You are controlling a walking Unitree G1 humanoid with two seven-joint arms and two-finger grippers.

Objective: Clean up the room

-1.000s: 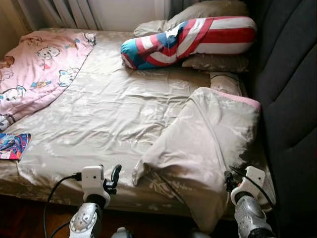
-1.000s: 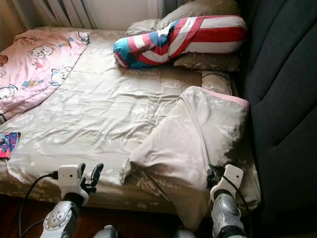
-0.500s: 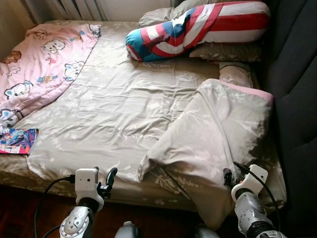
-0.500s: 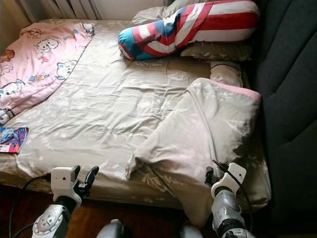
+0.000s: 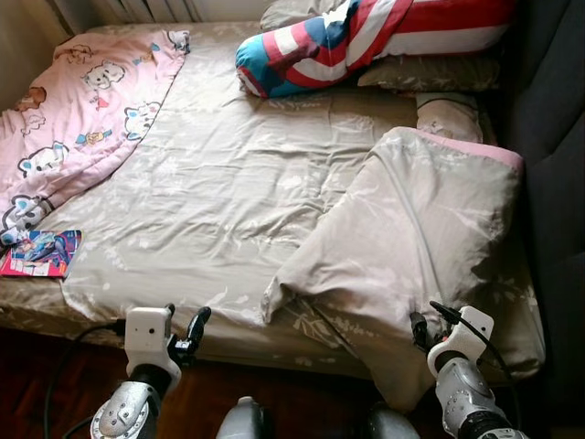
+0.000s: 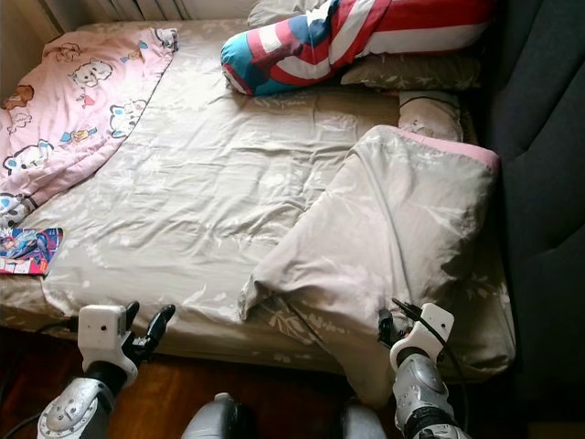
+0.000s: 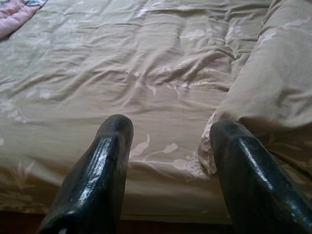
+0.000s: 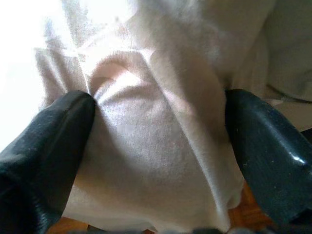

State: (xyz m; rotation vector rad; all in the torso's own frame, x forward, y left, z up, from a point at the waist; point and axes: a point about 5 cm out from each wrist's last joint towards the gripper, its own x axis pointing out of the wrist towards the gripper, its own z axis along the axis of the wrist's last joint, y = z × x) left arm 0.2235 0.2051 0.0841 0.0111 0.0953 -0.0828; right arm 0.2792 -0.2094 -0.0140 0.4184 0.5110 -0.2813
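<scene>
A beige quilt point(image 5: 411, 238) with a pink edge lies folded back on the right side of the bed, its lower corner hanging over the front edge. My right gripper point(image 8: 158, 100) is open at that hanging corner, with the quilt cloth bulging between its two fingers point(image 8: 53, 141). It sits low at the bed's front right point(image 5: 420, 326). My left gripper point(image 7: 170, 129) is open and holds nothing, pointing at the beige sheet point(image 7: 146, 58) from the bed's front edge point(image 5: 196, 323). A pink cartoon blanket point(image 5: 73, 119) covers the bed's left side.
A red, white and blue striped bolster point(image 5: 366, 37) lies on beige pillows point(image 5: 430, 73) at the head. A colourful comic book point(image 5: 41, 253) rests at the bed's front left corner. A dark padded headboard point(image 5: 558, 137) runs along the right. Dark wooden floor point(image 5: 292, 402) lies below.
The whole view has shifted, so the bed now reaches higher in the picture. The left gripper sits slightly higher, off the sheet and at the bed's front edge. The right gripper stays at the quilt corner.
</scene>
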